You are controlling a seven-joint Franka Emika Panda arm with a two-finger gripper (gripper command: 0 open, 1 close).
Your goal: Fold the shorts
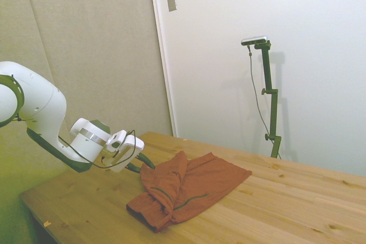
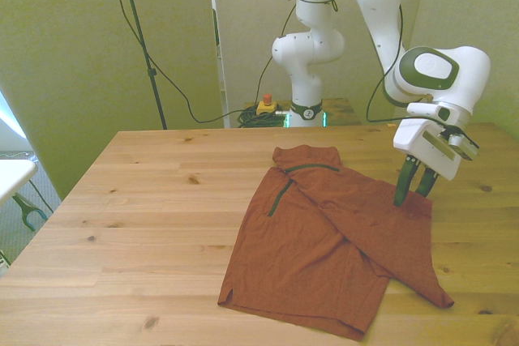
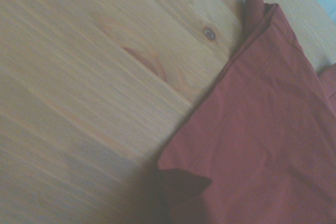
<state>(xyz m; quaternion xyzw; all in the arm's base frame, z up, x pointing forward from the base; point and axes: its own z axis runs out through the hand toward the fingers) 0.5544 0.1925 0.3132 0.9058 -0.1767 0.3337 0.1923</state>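
The rust-orange shorts (image 2: 324,241) lie spread on the wooden table (image 2: 146,200), with one side folded diagonally across the rest and a dark zip slit near the far end. My gripper (image 2: 410,198) is tilted down at the shorts' edge on the front view's right, its dark fingers well apart and not pinching the cloth there. In the side view the shorts (image 1: 189,190) bunch up toward the gripper (image 1: 147,165), which sits low over the table. In the wrist view the shorts (image 3: 262,129) show one edge and a lifted, shadowed corner against bare wood.
Bare tabletop (image 1: 286,210) surrounds the shorts on every side, widest on the front view's left. The shorts' near hem lies well short of the table's front edge. Cables and a red button (image 2: 266,100) sit behind the far edge by the robot's base.
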